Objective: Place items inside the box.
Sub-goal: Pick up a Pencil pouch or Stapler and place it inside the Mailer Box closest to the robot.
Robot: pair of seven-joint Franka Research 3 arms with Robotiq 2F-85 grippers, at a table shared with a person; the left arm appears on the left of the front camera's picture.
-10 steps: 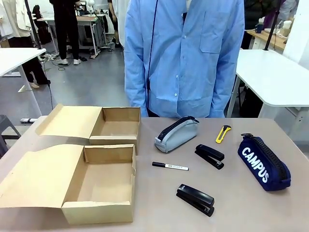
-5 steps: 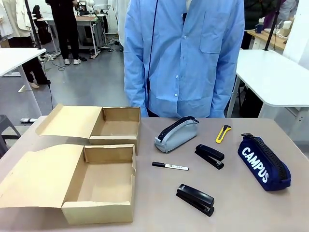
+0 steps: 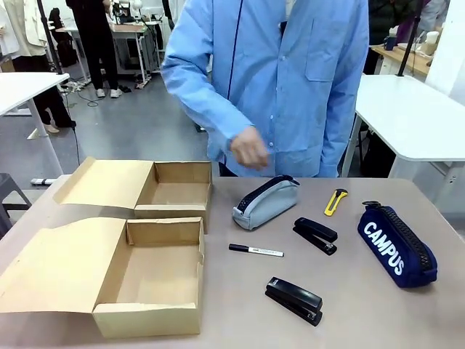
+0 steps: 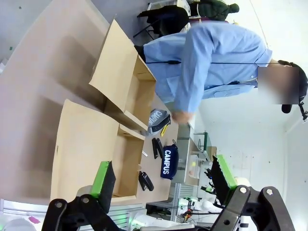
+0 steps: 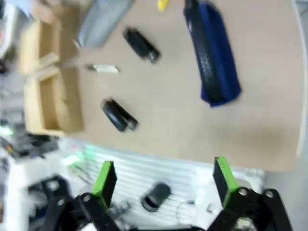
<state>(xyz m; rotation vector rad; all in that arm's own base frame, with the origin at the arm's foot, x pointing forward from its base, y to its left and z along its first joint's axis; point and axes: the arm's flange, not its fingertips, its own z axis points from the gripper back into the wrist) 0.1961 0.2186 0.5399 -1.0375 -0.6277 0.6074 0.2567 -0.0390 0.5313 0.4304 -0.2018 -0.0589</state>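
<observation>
Hand [image 3: 249, 151] hovers at 12 o'clock of grey pouch [image 3: 266, 202]; left gripper [image 4: 162, 175], right gripper [image 5: 164, 175] wide open, empty; reaching pouch risks collision.

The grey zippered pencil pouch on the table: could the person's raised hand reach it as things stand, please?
Probably yes: the hand hangs in the air close by the far side of the grey zippered pencil pouch, and nothing stands between them.
</observation>
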